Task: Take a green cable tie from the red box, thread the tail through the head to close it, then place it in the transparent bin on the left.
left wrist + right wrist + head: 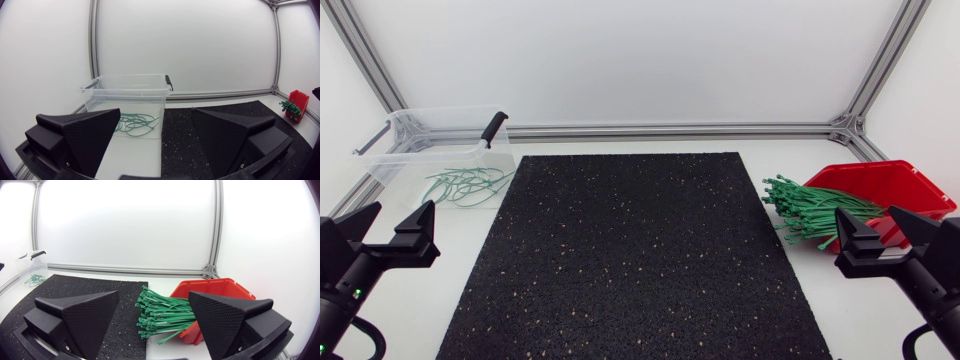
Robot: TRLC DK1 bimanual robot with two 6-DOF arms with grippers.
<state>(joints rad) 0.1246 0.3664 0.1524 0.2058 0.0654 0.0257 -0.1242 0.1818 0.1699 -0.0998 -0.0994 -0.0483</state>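
Note:
A red box (892, 185) sits at the table's right, and a bundle of green cable ties (807, 212) spills from it toward the mat. In the right wrist view the ties (162, 313) lie ahead of my right gripper (154, 322), with the red box (212, 291) beside them. My right gripper (883, 232) stands open and empty just in front of the box. The transparent bin (395, 155) is at the back left with several closed green ties (465, 185) inside. My left gripper (388, 232) is open and empty, in front of the bin (127, 92).
A black speckled mat (630, 255) covers the middle of the table between the two arms. The bin has a black handle clip (494, 128) on its right rim. An aluminium frame rail (670, 131) runs along the back edge.

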